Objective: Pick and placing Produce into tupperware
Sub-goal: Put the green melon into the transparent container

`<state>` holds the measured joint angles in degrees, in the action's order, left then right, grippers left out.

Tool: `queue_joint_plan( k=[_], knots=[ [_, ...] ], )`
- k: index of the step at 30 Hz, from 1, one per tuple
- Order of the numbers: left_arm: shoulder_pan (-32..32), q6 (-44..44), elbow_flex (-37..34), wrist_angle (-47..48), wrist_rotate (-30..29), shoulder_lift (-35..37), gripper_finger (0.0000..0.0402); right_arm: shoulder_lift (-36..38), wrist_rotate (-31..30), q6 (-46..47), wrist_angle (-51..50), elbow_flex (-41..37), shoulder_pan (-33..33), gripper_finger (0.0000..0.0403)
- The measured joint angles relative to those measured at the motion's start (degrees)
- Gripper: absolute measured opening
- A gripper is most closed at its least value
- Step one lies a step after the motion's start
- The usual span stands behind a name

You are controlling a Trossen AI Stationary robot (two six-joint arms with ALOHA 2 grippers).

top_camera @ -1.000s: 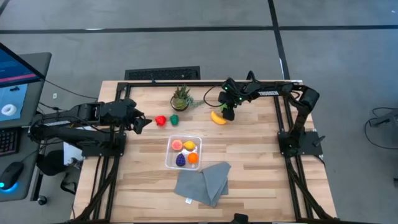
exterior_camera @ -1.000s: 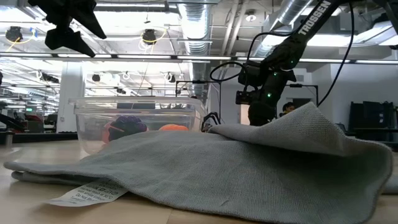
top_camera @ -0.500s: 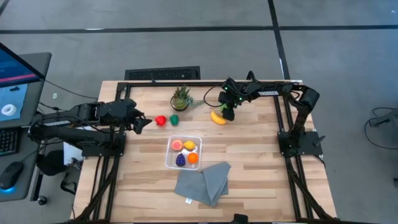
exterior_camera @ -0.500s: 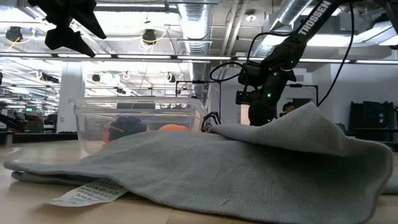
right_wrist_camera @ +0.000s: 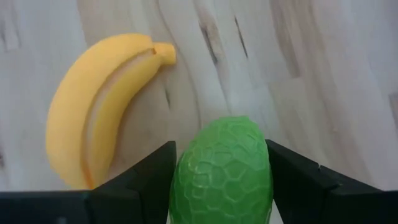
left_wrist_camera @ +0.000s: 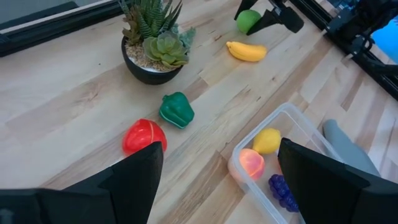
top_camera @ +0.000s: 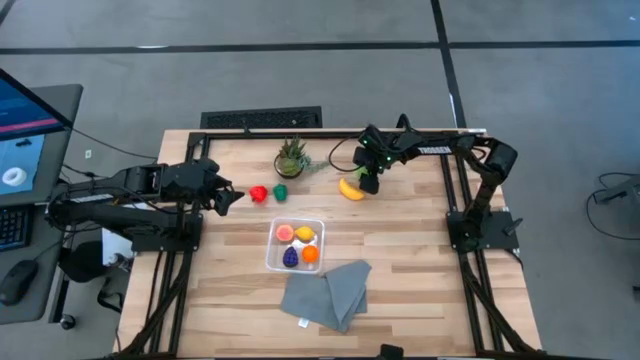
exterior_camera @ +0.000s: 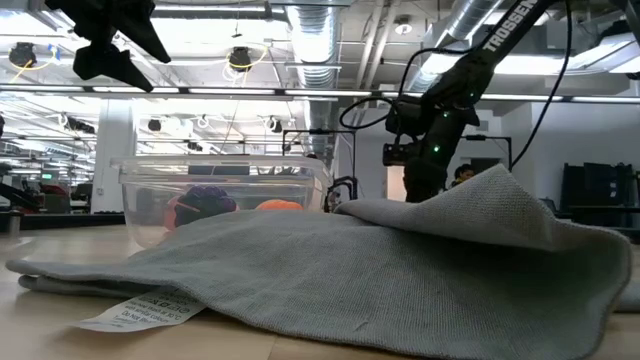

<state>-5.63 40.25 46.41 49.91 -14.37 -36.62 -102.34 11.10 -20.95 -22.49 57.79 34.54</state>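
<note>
clamped on the lime-green fruit (right_wrist_camera: 224, 171), my right gripper (right_wrist_camera: 221, 177) has it pinched between both fingers, and that is the piece i am working now. from the high view, my right gripper (top_camera: 367, 181) has barely shifted over the last second, the arm only edging a touch to the right while it hangs over the banana (top_camera: 350, 189) at the far middle of the table (top_camera: 420, 260); so i judge the fruit is lifted but its trip to the tupperware (top_camera: 272, 258) has not really begun. that box sits nearer and to the left, already holding four pieces. my left gripper (top_camera: 228, 198) waits with its fingers apart, left of the red fruit (top_camera: 258, 193) and the dark green one (top_camera: 281, 191). the low view hides all loose produce behind the grey cloth (exterior_camera: 400, 270). my left wrist view shows the potted plant (left_wrist_camera: 152, 43) close by those two fruits. both my wrist views show the grip.
</note>
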Motion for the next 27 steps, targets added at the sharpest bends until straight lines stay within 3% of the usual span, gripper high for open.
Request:
queue_joint_plan(
  k=[15,27],
  knots=[
    [0.0,-0.59,0.0,-0.03,-0.02,0.0,0.0306,6.92,0.06,0.19,-5.12,0.01,-0.06,0.0249],
    [0.0,-3.42,0.0,-0.07,0.0,-0.02,0.0306,15.38,0.41,5.42,-7.82,0.1,-1.74,0.0249]
  ],
)
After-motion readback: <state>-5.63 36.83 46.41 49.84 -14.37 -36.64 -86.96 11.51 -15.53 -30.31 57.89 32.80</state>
